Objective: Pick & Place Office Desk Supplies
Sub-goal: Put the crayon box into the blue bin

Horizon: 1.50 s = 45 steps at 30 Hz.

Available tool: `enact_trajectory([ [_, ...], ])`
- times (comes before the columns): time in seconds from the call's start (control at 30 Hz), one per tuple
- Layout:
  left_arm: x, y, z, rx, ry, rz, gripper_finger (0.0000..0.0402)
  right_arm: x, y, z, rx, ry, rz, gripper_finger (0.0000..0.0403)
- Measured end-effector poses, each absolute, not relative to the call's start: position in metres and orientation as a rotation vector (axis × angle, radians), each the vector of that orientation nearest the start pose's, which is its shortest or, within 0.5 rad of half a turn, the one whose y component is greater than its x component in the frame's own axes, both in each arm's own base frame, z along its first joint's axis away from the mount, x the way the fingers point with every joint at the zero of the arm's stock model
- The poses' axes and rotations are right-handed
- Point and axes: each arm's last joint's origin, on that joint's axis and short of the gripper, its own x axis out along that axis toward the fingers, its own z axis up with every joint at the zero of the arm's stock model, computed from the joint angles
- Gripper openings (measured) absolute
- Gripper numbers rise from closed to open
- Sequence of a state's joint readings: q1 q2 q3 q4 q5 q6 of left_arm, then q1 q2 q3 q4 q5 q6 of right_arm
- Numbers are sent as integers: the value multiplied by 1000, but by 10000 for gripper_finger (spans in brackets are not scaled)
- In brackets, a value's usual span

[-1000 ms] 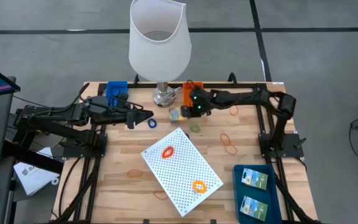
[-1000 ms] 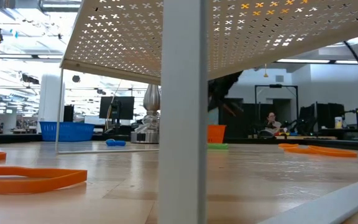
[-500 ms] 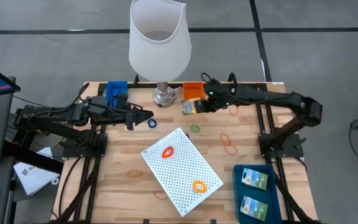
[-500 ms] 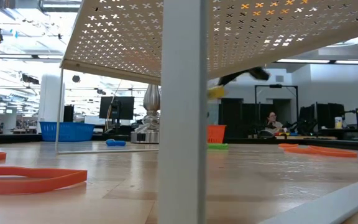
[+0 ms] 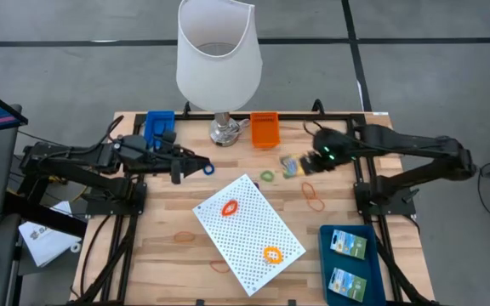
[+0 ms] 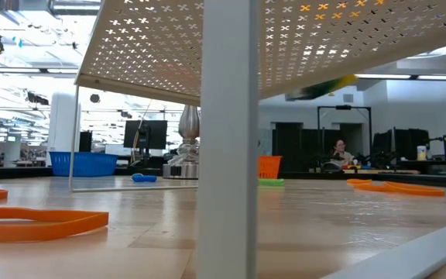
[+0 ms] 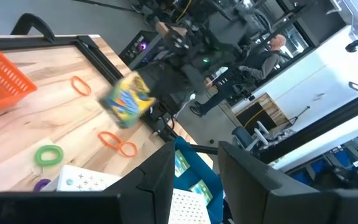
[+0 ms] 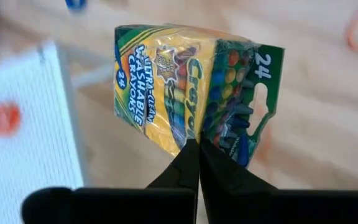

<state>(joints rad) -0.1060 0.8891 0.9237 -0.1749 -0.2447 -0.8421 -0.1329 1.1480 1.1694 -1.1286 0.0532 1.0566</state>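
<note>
My right gripper (image 5: 303,161) is shut on a yellow and green crayon box (image 8: 179,81) and carries it above the table, right of a green ring (image 5: 267,176). The box also shows in the left wrist view (image 7: 128,99) and, blurred, in the low view (image 6: 324,85). My left gripper (image 7: 194,171) stands open and level at the far left, nothing between its fingers, over a blue ring (image 5: 207,169) that lies flat on the wood. Orange rubber bands (image 5: 315,197) lie loose on the table. My right gripper pinches the crayon box between its two fingers at the box's nearest edge (image 8: 193,135), where the printed face meets the window face. The fingers slant down from the table's right side. The box is lifted clear of the table, tilted, beyond the fingertips.
A big white lamp (image 5: 218,59) stands at the far middle between a blue basket (image 5: 160,126) and an orange basket (image 5: 264,129). A white perforated board (image 5: 249,231) lies slantwise mid-table. A blue tray (image 5: 325,255) at the near right holds two small boxes.
My right gripper has risen and swung from beside the lamp's base toward the table's right edge, staying shut. The crayon box went with it, up and clear of the wood.
</note>
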Motion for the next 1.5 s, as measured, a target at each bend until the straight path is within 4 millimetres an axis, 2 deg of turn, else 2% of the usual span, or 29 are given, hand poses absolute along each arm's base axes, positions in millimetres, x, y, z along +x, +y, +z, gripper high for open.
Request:
enact_trajectory([
  [0.17,191,-15,363,-808,76,181,117,162,2,331,981,1033,-708,0],
  [0.37,191,-15,363,-807,79,174,117,129,34,335,1001,1205,-604,0],
  [0.73,191,-15,363,-807,79,175,117,106,87,331,1028,1448,-519,0],
  [0.87,191,-15,363,-807,78,177,117,105,112,318,1082,1470,-475,0],
  [1.2,192,-15,364,-809,67,177,117,91,169,263,1143,1549,-423,0],
  [1.5,192,-15,366,-820,51,169,117,82,190,244,1137,1504,-414,2],
])
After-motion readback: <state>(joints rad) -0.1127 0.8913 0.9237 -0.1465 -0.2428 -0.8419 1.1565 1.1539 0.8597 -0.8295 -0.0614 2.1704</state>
